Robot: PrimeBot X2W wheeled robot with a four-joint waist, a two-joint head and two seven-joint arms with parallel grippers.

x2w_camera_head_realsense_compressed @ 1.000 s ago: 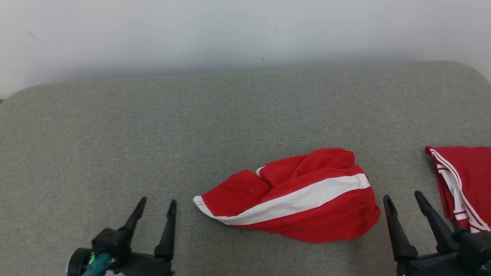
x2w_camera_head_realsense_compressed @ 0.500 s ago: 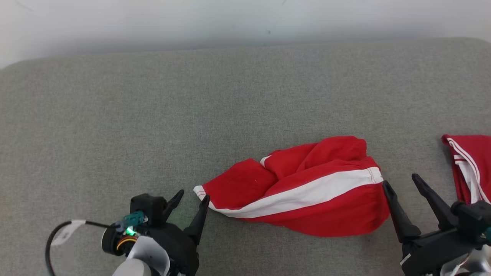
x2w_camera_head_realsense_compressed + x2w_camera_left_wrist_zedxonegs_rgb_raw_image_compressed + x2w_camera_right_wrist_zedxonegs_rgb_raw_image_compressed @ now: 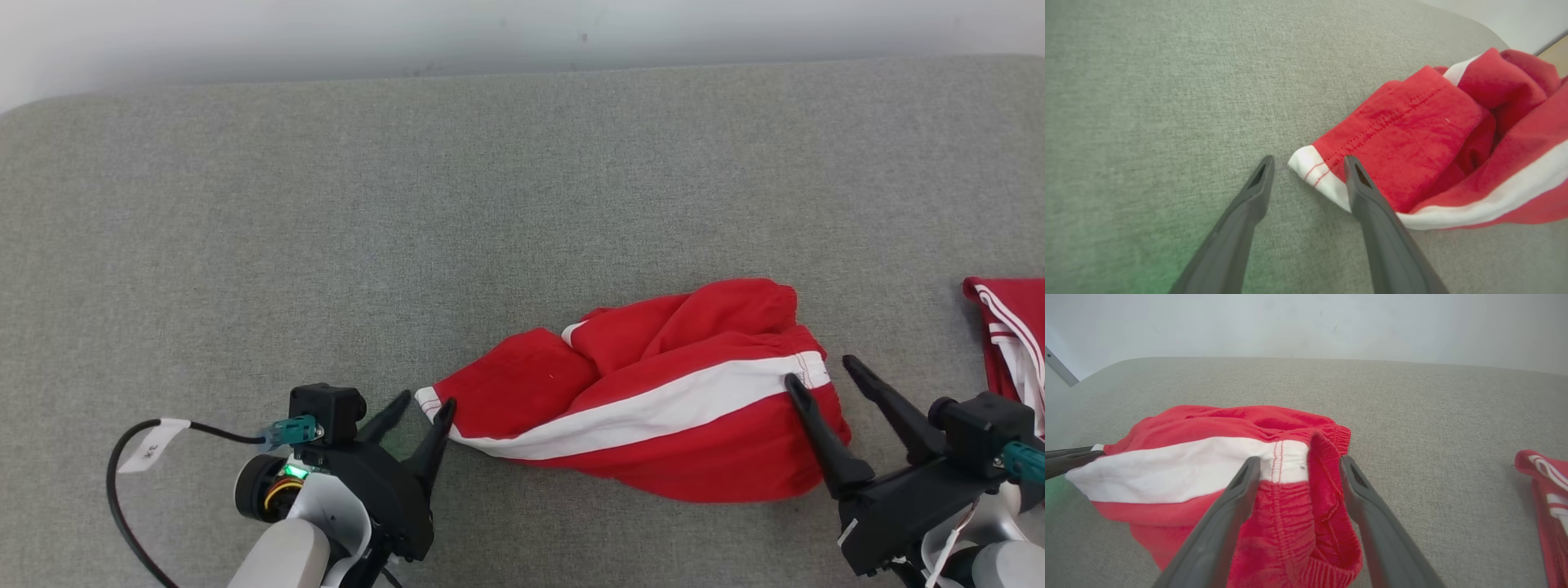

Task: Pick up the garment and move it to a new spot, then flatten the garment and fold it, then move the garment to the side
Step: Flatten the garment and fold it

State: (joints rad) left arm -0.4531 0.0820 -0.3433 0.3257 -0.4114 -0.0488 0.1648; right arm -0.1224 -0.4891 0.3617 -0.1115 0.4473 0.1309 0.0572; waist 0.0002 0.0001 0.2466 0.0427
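The garment [image 3: 653,400] is a pair of red shorts with a white stripe, lying crumpled on the grey cushion right of centre. My left gripper [image 3: 426,398] is open at the garment's left end. In the left wrist view the white hem corner of the garment [image 3: 1412,134] lies between the tips of the left gripper [image 3: 1308,160]. My right gripper [image 3: 820,368] is open at the garment's right end. In the right wrist view the right gripper [image 3: 1299,458] straddles the gathered waistband of the garment [image 3: 1188,469].
A second red and white garment [image 3: 1008,327] lies at the right edge, also seen as the second garment [image 3: 1543,486]. The grey cushion [image 3: 326,204] stretches wide to the left and back, ending at a white wall [image 3: 490,33]. A tagged cable [image 3: 151,437] loops by my left wrist.
The head camera has tilted down. My left gripper moved right to the garment's hem corner, and my right gripper moved forward and left onto the waistband end. The garment lies as before.
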